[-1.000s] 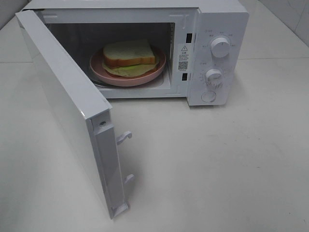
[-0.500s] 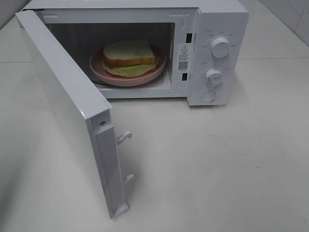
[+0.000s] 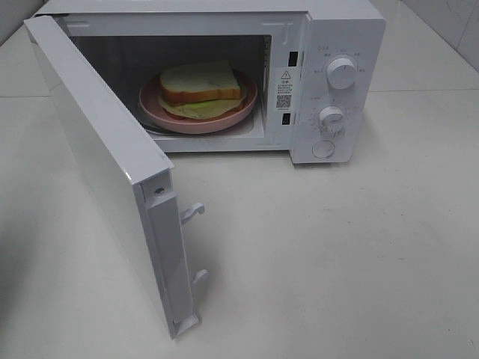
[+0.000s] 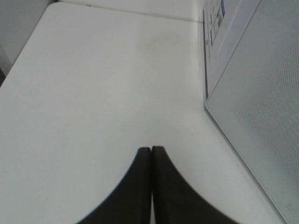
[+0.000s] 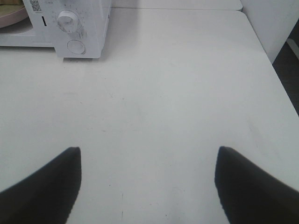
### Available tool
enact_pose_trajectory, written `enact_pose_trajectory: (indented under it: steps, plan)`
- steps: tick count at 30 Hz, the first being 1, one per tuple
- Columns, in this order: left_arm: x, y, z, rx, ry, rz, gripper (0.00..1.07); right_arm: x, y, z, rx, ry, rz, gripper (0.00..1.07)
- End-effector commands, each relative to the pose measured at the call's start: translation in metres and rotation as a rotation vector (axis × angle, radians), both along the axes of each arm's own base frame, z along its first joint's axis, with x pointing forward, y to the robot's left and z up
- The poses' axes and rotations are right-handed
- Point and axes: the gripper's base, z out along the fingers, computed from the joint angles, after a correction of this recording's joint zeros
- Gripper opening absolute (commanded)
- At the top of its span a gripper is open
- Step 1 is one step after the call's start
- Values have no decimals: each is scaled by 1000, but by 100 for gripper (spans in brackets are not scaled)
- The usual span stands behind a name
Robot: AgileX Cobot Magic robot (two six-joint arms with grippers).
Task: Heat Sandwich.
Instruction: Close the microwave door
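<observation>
The white microwave (image 3: 344, 45) stands at the back of the table with its door (image 3: 97, 149) swung wide open toward the front left. Inside, a round pink plate (image 3: 224, 120) carries the sandwich (image 3: 200, 86), a bread slice over a pale yellow-green layer. Neither gripper shows in the exterior high view. In the left wrist view my left gripper (image 4: 151, 151) is shut on nothing, low over bare table beside the door (image 4: 261, 107). My right gripper (image 5: 148, 150) is open and empty over the table, well short of the microwave's knobs (image 5: 69, 19).
Two knobs (image 3: 341, 72) and a round button (image 3: 323, 149) sit on the microwave's right panel. The open door's latch hooks (image 3: 193, 212) stick out over the table. The table's right edge (image 5: 275, 74) shows in the right wrist view.
</observation>
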Motion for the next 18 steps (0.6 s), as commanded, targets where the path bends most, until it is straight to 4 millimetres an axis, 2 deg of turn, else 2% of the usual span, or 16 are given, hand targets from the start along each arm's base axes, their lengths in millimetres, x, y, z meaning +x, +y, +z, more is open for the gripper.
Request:
enact_pose_trajectory:
  steps: [1,9,13,14,18]
  plan:
    - [5,3,-4,9,-109,28,0,-4,0,0,-9,-31,1,76]
    - [3,4,-27,73,-234,24,0,-4,0,0,-8,-31,1,76]
    - [5,1,-37,152,-278,-47,0,-4,0,0,-8,-31,1,76]
    - [8,-3,-41,196,-295,-113,0,-4,0,0,-8,-31,1,76]
    - [13,-9,-45,174,-319,-179,0,-4,0,0,-9,-31,1,76]
